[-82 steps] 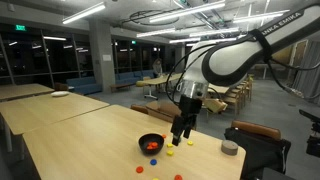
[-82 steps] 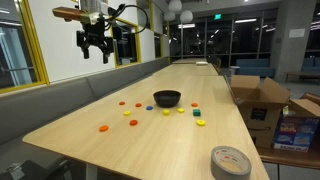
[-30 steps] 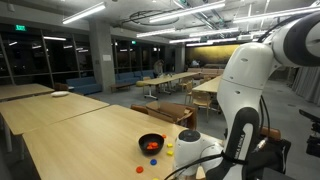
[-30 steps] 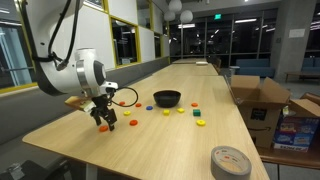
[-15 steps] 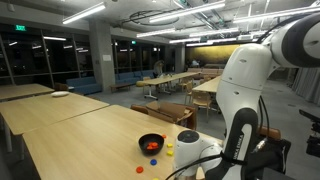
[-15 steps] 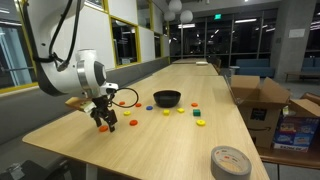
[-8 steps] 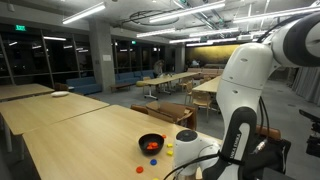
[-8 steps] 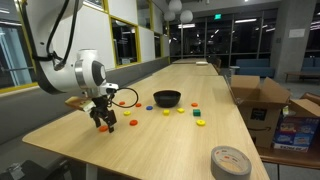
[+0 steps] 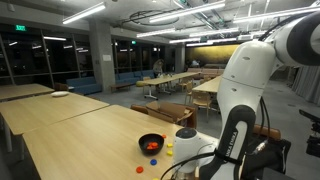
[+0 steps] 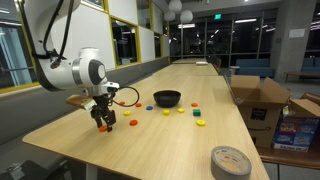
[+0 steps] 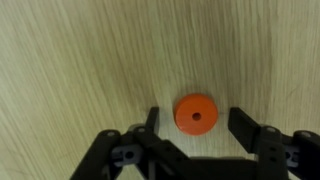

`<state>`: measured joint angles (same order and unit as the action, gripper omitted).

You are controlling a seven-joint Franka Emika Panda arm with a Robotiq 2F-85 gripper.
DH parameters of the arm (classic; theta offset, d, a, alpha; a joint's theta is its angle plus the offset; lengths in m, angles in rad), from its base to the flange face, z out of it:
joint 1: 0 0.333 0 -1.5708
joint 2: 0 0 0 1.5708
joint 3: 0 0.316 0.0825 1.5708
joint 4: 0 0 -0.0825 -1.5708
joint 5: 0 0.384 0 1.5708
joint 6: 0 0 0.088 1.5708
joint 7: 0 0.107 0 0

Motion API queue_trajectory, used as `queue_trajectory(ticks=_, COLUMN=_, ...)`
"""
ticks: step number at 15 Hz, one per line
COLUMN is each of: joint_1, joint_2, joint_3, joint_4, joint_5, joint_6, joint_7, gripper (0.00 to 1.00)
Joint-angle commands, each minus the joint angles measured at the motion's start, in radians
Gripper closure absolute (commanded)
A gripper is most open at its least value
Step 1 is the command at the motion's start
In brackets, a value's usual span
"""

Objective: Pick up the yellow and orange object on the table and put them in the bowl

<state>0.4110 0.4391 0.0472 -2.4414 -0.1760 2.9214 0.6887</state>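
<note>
Down from high above the desk [image 10: 170, 145], the arm [image 10: 75, 72] holds its jaws wide open and empty astride the orange disc [image 11: 196, 114], on bare wood near the desk's edge. The bowl [image 10: 166, 98] sits well apart. In an exterior view the jaws are out of frame, below the bottom edge.

The tabletop [image 11: 70, 60] is showing pale tan wood with fine, straight grain. The orange disc [image 11: 196, 114] is glowing a flat, bright orange, with a darker dot at its centre. The tool [image 11: 195, 116] is showing matte black fingers [image 11: 247, 125]. In an exterior view the bowl [image 10: 167, 98] is looking black, a yellow piece [image 10: 201, 123] is lying near a green piece [image 10: 181, 110] and a blue piece [image 10: 195, 111], the tape roll [image 10: 230, 161] is reading grey, and the arm [image 10: 75, 72] is wearing white.
</note>
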Motion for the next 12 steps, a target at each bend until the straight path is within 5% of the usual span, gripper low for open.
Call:
queue_trajectory(ticks=1, joint_1=0.031, joint_2=-0.024, joint_3=-0.024, joint_4=-0.009, joint_5=0.041, joint_6=-0.016, joint_7=-0.038, gripper=0.58)
queue_trajectory(ticks=4, joint_1=0.037, joint_2=-0.034, joint_3=-0.029, joint_4=-0.011, joint_5=0.039, joint_6=-0.022, joint_7=-0.035, gripper=0.77)
queue_trajectory(ticks=12, joint_1=0.067, joint_2=-0.064, joint_3=-0.096, joint_4=0.019, joint_5=0.006, joint_6=-0.056, joint_7=-0.002, gripper=0.73)
